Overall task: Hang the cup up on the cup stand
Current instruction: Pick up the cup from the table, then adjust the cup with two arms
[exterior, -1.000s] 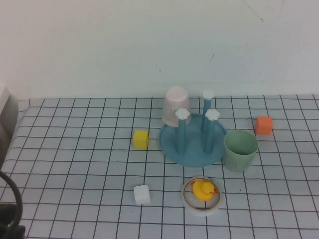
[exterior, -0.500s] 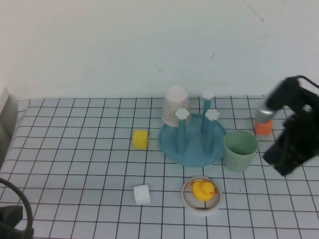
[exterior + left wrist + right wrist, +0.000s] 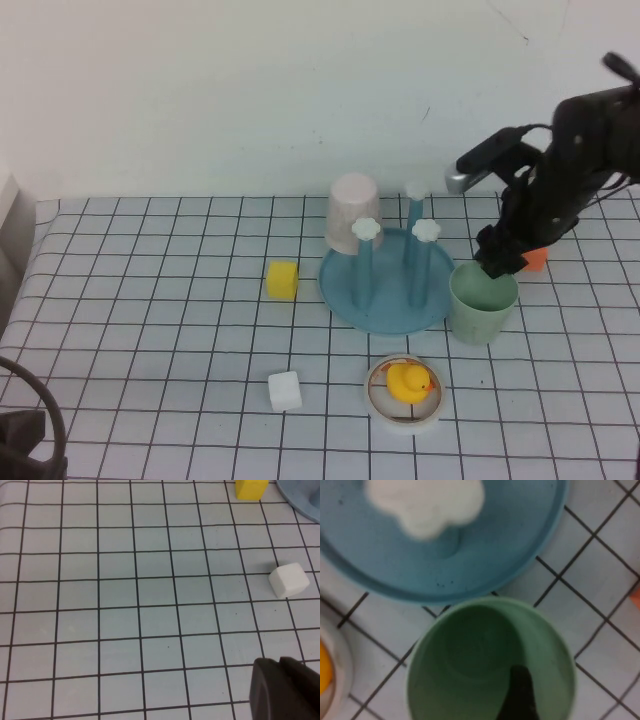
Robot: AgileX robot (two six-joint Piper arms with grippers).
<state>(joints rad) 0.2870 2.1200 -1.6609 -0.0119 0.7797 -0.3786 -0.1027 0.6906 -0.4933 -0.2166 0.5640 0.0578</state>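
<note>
While the mint-green cup [image 3: 483, 301] stands upright, mouth up, on the gridded table [image 3: 150, 330] just right of the blue cup stand [image 3: 386, 282], the right gripper [image 3: 497, 262] reaches down from the far right to the cup's far rim. Whether its fingers are apart or together cannot be told from this high view. A pale pink cup [image 3: 352, 212] sits upside down on a far-left peg of the stand, and three other pegs show white flower caps. An orange block [image 3: 537, 259] peeks out behind the right arm. A yellow block [image 3: 282, 279] lies left of the stand, a white block [image 3: 285, 390] nearer, and a yellow duck [image 3: 408, 382] sits in its round ring [image 3: 403, 414] near the stand. The left gripper [image 3: 25, 440] is parked at the near left corner.

From the left wrist, the left gripper [image 3: 287, 690] shows dark with its fingers together, above bare grid, the white block [image 3: 289, 580] and yellow block [image 3: 251, 488] beyond it.

From the right wrist, the cup [image 3: 490, 660] fills the frame from above, just beside the stand's dish [image 3: 520, 545], with one dark fingertip [image 3: 520, 692] inside the cup's mouth; the grip is not clamped on it.
</note>
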